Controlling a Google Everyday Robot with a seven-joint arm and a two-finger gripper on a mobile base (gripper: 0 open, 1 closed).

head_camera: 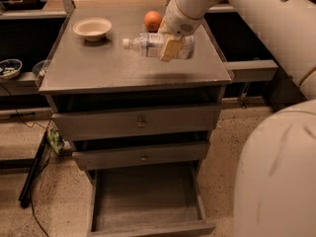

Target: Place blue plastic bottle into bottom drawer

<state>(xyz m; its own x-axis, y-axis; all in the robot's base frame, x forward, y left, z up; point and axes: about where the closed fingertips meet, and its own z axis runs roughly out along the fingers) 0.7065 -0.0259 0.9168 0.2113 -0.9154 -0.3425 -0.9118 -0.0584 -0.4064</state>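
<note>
Gripper recorded in upper centre of frame, over the rear right part of the cabinet top. Its fingers are closed onto the blue plastic bottle: 1 pale finger is seen across the bottle's near side, the other is hidden behind it. Bottle is held lying level, white cap toward frame left; contact with the top cannot be determined. An orange is noted just behind the bottle, a bowl at upper left. Bottom drawer is pulled out at lower centre, below the top drawer and middle drawer.
</note>
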